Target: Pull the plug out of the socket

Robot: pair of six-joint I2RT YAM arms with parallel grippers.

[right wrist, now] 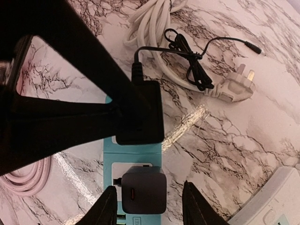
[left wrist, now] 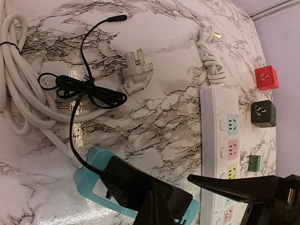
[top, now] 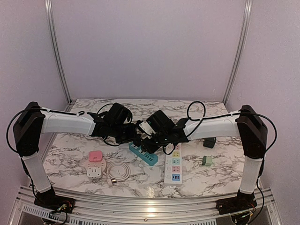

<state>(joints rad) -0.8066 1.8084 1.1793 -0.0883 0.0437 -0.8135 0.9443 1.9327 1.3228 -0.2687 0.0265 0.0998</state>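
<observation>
Teal power strip [right wrist: 133, 157] carries a grey plug [right wrist: 143, 193], at 6 o'clock of a black adapter [right wrist: 143, 112]. Right gripper [right wrist: 150, 186] spread astride the plug; left gripper [left wrist: 157, 211] pressed together.

In the right wrist view the left tool [right wrist: 118, 110] covers part of the black adapter [right wrist: 149, 107], and the teal power strip [right wrist: 133, 155] runs off the bottom edge. From above I can't make out its plugs: too small, buried under both arms.

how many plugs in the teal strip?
2: a black corded adapter block, at the left fingers; a dark grey cube charger next along, between the right fingers. More may be hidden.
</observation>
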